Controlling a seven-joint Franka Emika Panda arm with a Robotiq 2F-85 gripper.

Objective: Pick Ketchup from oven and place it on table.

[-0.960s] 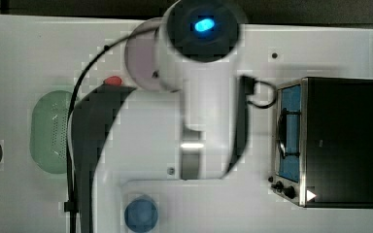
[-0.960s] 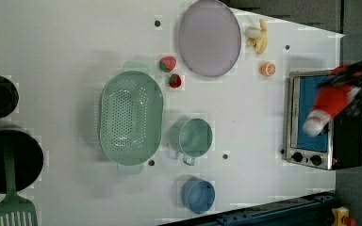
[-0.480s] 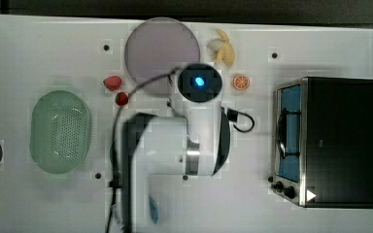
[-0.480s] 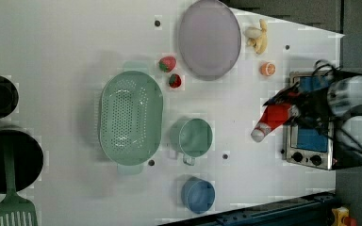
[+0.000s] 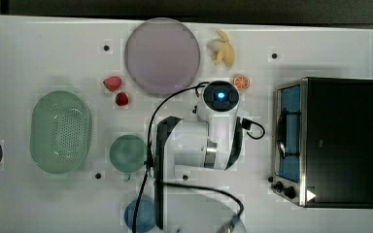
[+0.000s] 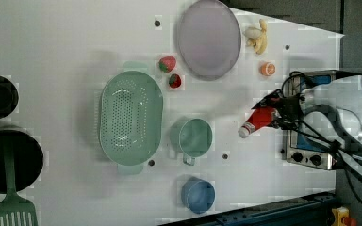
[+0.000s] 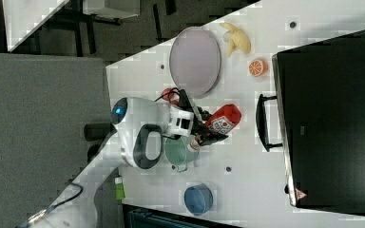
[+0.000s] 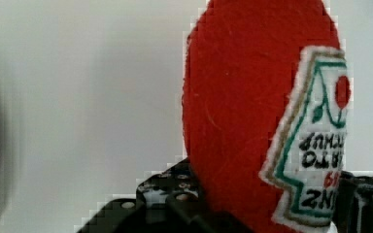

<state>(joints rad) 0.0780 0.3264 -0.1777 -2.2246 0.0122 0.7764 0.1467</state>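
Observation:
My gripper [image 6: 276, 113] is shut on the ketchup [image 6: 259, 118], a red bottle with a white cap that points toward the teal cup. The bottle hangs tilted over the white table [image 6: 52, 42], just in front of the oven [image 6: 311, 151], outside its blue glass door. In the right view the ketchup [image 7: 224, 118] sits between the gripper [image 7: 208, 129] and the oven's black handle [image 7: 261, 122]. The wrist view has the red body and white-and-red label [image 8: 315, 145] close up, with a black finger [image 8: 167, 196] against it. In the top view my arm [image 5: 218, 97] hides bottle and gripper beside the oven [image 5: 340, 141].
A teal cup [image 6: 194, 137] stands near the bottle's cap, with a blue bowl [image 6: 198, 194] further out. Around them lie a green colander [image 6: 131, 120], two strawberries [image 6: 168, 63], a lilac plate [image 6: 209, 37], a banana [image 6: 258, 38] and an orange slice [image 6: 267, 69]. Black pots [image 6: 9, 160] stand at the left view's left.
The arm has drawn back from the oven with the ketchup, carrying it toward the left view's left and out over the table near the teal cup.

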